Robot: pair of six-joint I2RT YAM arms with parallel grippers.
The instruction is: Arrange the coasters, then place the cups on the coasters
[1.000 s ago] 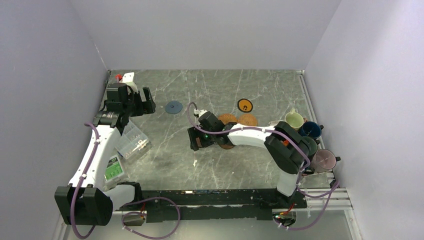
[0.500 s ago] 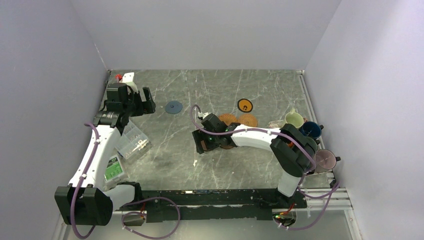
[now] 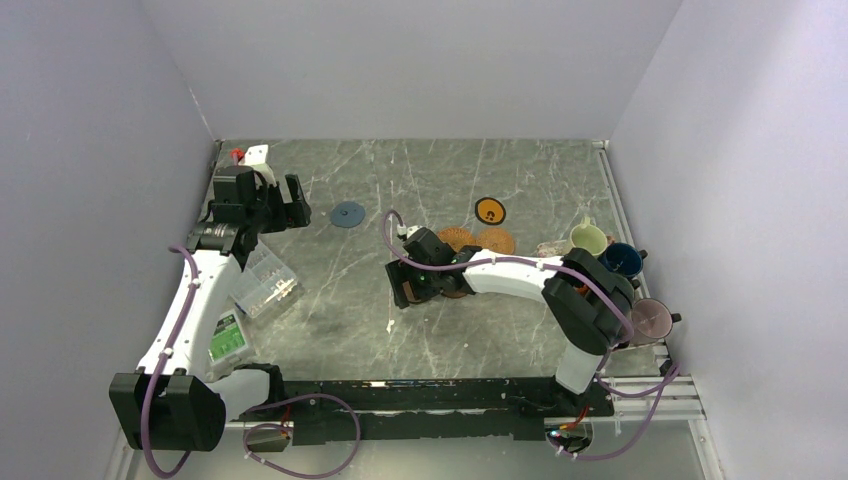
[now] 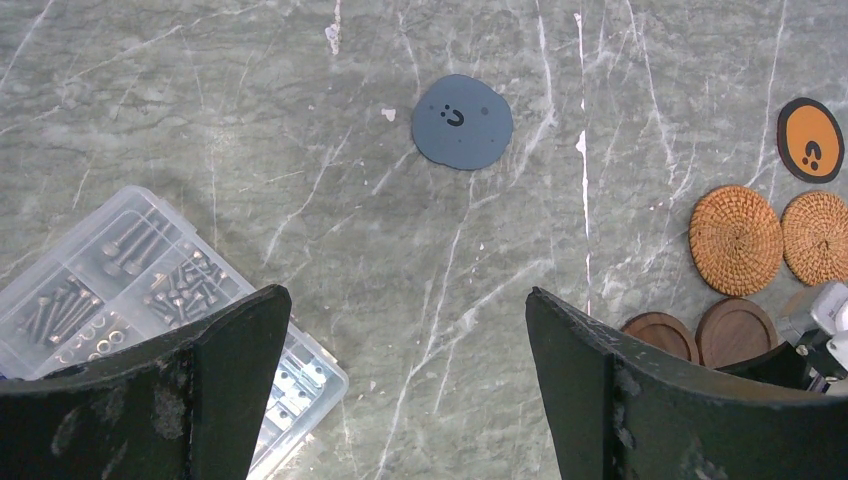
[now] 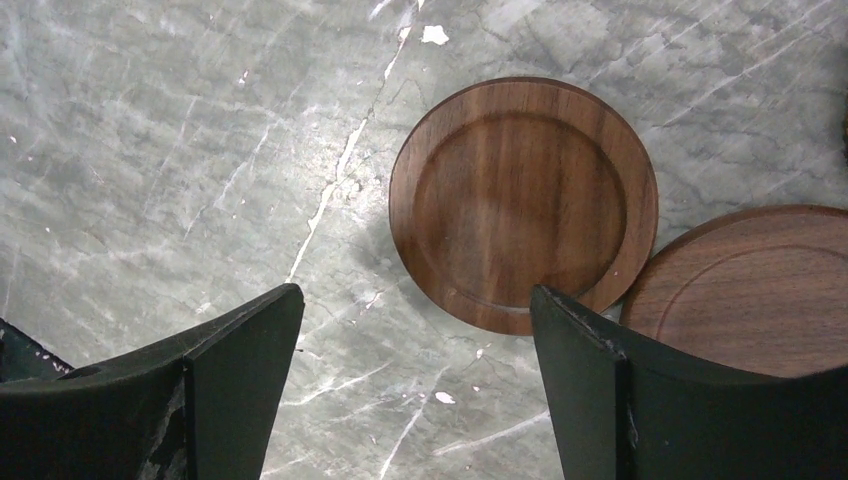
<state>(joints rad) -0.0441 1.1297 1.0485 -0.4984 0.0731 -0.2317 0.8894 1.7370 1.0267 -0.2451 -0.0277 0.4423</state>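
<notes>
On the far left I have the left gripper point(image 4: 408, 295) up near the back-left of the grey marbled table point(image 3: 520, 170). Its two black fingers are spread wide, with only bare tabletop between them. Nearer to me than that gripper, beside the left arm, the clear plastic compartment box of screws point(image 4: 130, 270) lies askew. To the right, alone on open table and well apart from the rest, lies the blue-grey round flat coaster point(image 4: 462, 121) with a small dark face mark. Near the middle the right gripper point(image 5: 415, 290) points down at the table, fingers also parted and gripping nothing. In its wrist view one fingertip overlaps the near rim of the first dark brown wooden round coaster point(image 5: 523, 203), though I cannot tell whether it touches. The second dark brown wooden coaster point(image 5: 750, 290) lies beside it, rims meeting. Behind these, one tan woven round coaster point(image 4: 735, 240) and a second tan woven coaster point(image 4: 820, 237) sit side by side, nearly touching. The black round coaster with the orange centre point(image 4: 811, 139) lies just behind them. At the table's right edge the cream cup point(image 3: 588, 238), the dark blue cup point(image 3: 620, 260) and the mauve-grey cup point(image 3: 648, 320) cluster around the right arm's elbow, none of them on a coaster.
</notes>
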